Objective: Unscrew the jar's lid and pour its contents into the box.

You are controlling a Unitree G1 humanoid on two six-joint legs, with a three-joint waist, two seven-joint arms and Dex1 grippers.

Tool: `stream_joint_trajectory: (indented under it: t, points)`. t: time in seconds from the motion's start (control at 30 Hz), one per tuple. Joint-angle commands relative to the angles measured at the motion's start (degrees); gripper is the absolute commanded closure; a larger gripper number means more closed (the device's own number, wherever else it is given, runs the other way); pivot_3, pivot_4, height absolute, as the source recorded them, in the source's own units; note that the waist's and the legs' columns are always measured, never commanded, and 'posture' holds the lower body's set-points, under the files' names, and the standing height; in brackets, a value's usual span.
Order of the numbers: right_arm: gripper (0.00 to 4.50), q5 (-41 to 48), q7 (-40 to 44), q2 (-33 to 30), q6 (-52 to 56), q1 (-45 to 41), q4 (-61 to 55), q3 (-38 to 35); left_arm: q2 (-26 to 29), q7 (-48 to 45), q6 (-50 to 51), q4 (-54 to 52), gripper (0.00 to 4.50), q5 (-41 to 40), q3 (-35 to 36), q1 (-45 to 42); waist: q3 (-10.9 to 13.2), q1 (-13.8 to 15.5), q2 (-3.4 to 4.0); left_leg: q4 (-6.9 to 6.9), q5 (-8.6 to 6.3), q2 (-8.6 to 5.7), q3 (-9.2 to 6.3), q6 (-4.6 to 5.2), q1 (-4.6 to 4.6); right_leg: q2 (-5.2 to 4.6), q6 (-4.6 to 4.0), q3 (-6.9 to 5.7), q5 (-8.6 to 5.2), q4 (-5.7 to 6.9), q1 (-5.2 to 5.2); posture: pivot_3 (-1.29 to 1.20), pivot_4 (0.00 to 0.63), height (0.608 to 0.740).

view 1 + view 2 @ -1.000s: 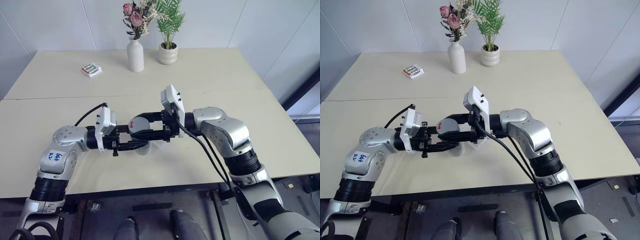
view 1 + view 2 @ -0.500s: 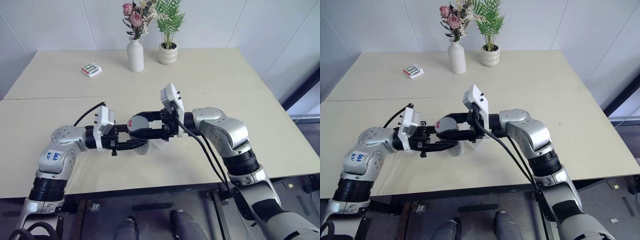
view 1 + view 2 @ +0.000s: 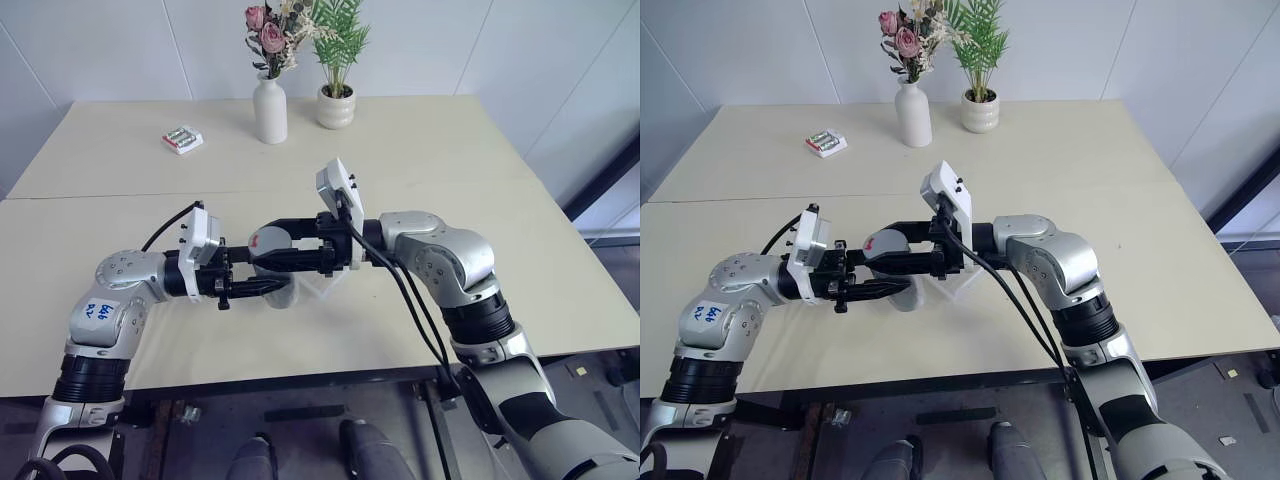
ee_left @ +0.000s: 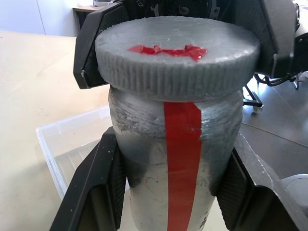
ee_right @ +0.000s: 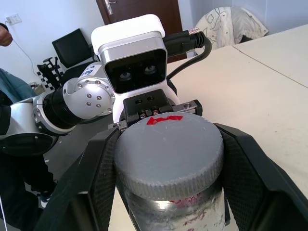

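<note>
The grey jar point(image 4: 168, 159), marked with a red stripe, is held upright above the table between both grippers. My left gripper point(image 3: 256, 287) is shut on the jar's body, one finger on each side point(image 4: 101, 187). The ribbed grey lid point(image 5: 168, 149), with a red mark on top, sits on the jar. My right gripper point(image 3: 278, 247) is shut on that lid from the opposite side. The clear box point(image 3: 320, 289) lies on the table just below and to the right of the jar; it also shows in the left wrist view point(image 4: 62, 144). The contents are hidden inside the jar.
At the table's far edge stand a white flower vase point(image 3: 270, 110) and a small potted plant point(image 3: 337, 105). A red-green-white packet point(image 3: 182, 139) lies at the far left. A person's sleeve point(image 5: 12, 89) shows beyond the table in the right wrist view.
My right gripper has rolled a little about the lid. Both grippers keep their hold, and the jar has drifted slightly left.
</note>
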Motion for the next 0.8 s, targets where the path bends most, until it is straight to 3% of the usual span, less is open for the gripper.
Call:
stream_joint_trajectory:
  t: [0.03,0.23,0.8]
  points:
    - [1.91,3.1,-1.4,0.8,-5.6,-3.1,0.3,-8.4,1.1,-1.6,-1.2,-3.3,2.45,1.0,-1.7,1.4,0.0,0.0,0.0,0.0,0.0,0.0,0.0,0.0,0.0,0.0,0.0,0.0,0.0,0.0,0.0,0.0,0.15,0.74]
    - [1.91,-0.4,1.1,-0.8,-11.1,-1.7,0.3,-5.3,1.3,-1.6,-1.0,-3.5,2.45,0.8,-1.7,1.3,0.0,0.0,0.0,0.0,-0.01,0.0,0.0,-0.01,-0.01,0.0,0.0,-0.01,0.0,-0.01,0.0,0.0,0.15,0.74]
    - [1.91,-1.5,2.7,-1.3,-10.4,1.2,-1.8,-2.3,1.3,-1.3,-1.1,-4.1,2.45,0.4,-1.9,1.6,0.0,0.0,0.0,-0.02,-0.02,0.01,0.0,-0.02,0.0,0.01,0.0,-0.01,0.0,0.0,0.0,0.0,0.15,0.74]
